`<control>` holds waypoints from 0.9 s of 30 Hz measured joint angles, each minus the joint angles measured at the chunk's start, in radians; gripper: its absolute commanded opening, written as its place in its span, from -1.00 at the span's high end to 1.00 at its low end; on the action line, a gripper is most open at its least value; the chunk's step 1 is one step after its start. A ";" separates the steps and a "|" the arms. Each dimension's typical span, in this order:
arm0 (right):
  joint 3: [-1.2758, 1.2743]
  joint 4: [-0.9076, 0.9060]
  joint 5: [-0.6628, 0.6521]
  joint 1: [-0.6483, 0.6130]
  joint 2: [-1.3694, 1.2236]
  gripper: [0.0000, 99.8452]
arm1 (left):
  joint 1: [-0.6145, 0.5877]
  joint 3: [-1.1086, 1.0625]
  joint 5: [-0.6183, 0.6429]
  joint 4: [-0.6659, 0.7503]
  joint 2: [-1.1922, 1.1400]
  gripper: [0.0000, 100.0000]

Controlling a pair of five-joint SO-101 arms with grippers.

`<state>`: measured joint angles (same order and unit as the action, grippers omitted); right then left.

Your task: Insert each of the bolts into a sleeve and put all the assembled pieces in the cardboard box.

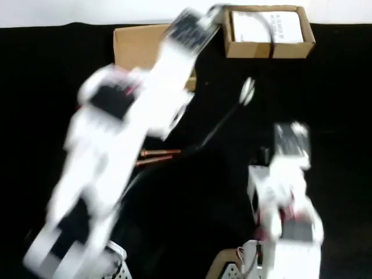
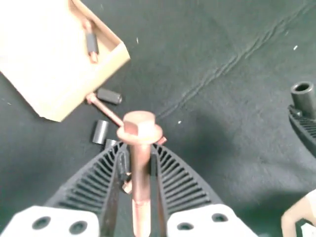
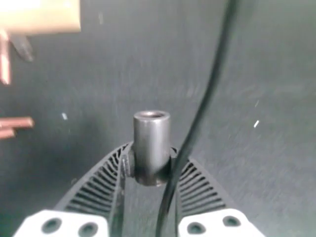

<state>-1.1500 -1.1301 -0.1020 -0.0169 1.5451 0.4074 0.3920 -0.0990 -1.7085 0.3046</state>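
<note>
Starting nearest, the bolt [image 2: 140, 129] is held by its shank in the closed left gripper [image 2: 138, 150], head outward. The sleeve [image 3: 151, 140] is clamped in the right gripper [image 3: 150, 160], bore open. Shank and bore should be lined up before pushing. The cardboard box [image 2: 44, 64] lies beyond.

Copper bolt [image 2: 139, 158] clamped (dark sleeve [image 3: 151, 145] likewise)

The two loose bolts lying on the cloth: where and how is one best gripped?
The shank, from straight above, fingers closing across it. The bolts lie flat on the cloth, close side by side, so probably grip near the end where they spread apart, leaving room for a finger between.
</note>
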 measured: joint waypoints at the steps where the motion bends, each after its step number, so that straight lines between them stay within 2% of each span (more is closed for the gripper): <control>1: 0.000 -0.028 0.000 -0.002 0.077 0.99 | -0.002 -0.075 0.000 0.029 0.086 0.98; 5: 0.011 -0.138 0.015 -0.104 0.253 0.99 | -0.006 -0.427 0.000 0.196 0.420 0.98; 8: 0.011 -0.147 0.124 -0.221 0.261 0.99 | -0.003 -0.720 0.000 0.377 0.643 0.98; 11: -0.044 -0.055 0.272 -0.304 0.276 0.99 | -0.006 -1.014 0.000 0.588 0.830 0.98; 14: -0.140 0.087 0.319 -0.350 0.276 0.99 | -0.002 -1.229 0.000 0.786 0.954 0.98; 20: -0.339 0.298 0.336 -0.443 0.276 0.99 | 0.000 -1.266 0.057 0.873 0.988 0.98; 27: -0.486 0.499 0.336 -0.477 0.276 0.99 | 0.143 -1.145 0.106 0.875 0.864 0.98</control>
<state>-1.6364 -0.6314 0.2340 -0.4941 1.8213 0.5501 -0.7526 0.0069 -0.8339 1.1684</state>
